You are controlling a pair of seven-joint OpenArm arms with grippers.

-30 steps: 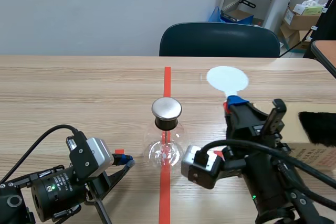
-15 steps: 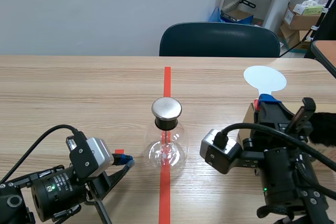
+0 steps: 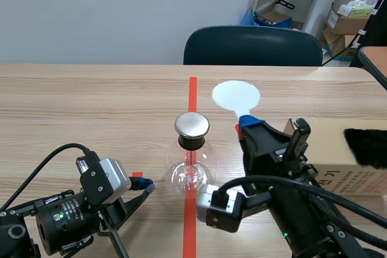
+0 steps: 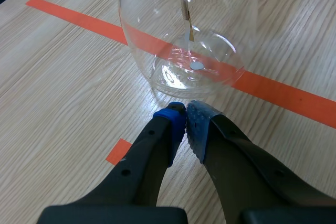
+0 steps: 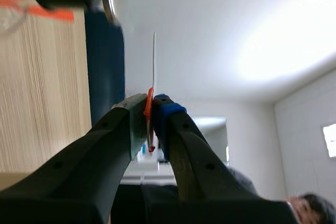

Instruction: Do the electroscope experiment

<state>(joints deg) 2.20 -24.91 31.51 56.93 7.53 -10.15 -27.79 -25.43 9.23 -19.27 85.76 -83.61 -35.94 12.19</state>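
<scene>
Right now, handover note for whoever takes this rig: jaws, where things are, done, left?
Left gripper: jaws shut on nothing, low beside the electroscope base.
Right gripper: jaws shut on the paddle handle; its white disc is up and to the right of the metal cap in the scene view, apart from it.
Done: paddle picked up. Charged or not, cannot tell.
Left: probably bring disc to cap, then watch the leaves.

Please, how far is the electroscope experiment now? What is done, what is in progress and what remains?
Done: the right pincer is shut on the red handle of the white disc. In hand: the disc is held up, apart from the electroscope's metal cap. Remaining: likely bringing the disc to the cap. The left pincer rests shut beside the glass flask.
</scene>
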